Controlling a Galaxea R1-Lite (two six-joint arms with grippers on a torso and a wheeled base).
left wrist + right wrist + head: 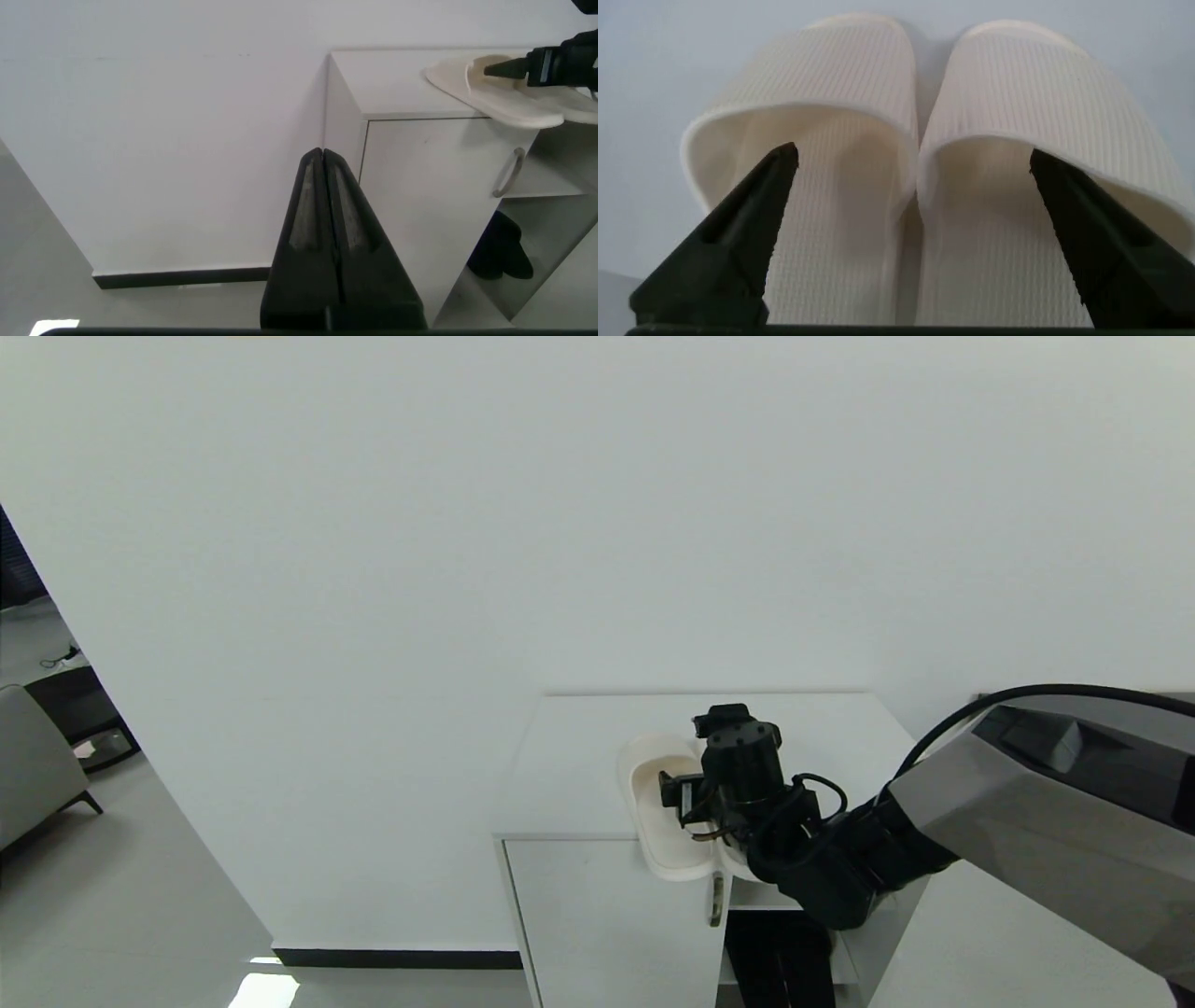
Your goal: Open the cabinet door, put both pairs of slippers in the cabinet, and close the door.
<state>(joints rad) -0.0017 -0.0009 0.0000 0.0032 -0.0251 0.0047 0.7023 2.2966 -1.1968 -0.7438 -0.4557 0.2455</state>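
The cabinet (607, 915) stands open; a dark shape (500, 250) inside may be one pair. My right pincer (912, 157), spread wide, straddles the white slippers (649, 821) on the cabinet top; my left pincer (323, 205) is closed. Remaining: stow them, shut the door.

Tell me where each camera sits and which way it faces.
Head: up on the robot, looking down at the white cabinet; right arm shows, right gripper at the cream slippers.
Left wrist: left of the cabinet, facing its front; shut left gripper shows.
Right wrist: close up on the slippers; open fingers flank them.
Shared: all three show the slippers.
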